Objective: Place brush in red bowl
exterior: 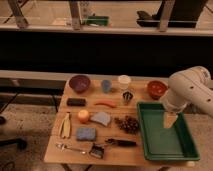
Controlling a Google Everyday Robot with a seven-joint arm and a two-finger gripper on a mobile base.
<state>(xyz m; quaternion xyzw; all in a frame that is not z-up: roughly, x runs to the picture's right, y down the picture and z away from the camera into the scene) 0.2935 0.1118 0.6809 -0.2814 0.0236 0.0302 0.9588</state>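
Hovering over green tray (186, 146), pincer (170, 121) is waiting, grip state untellable; should be crossing surface (131, 152) to brush (97, 149), gripping its handle squarely before red bowl (156, 88).

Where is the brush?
Low in the camera view, the brush lies at the table's front edge between fork and green tray; the gripper hangs over that tray.
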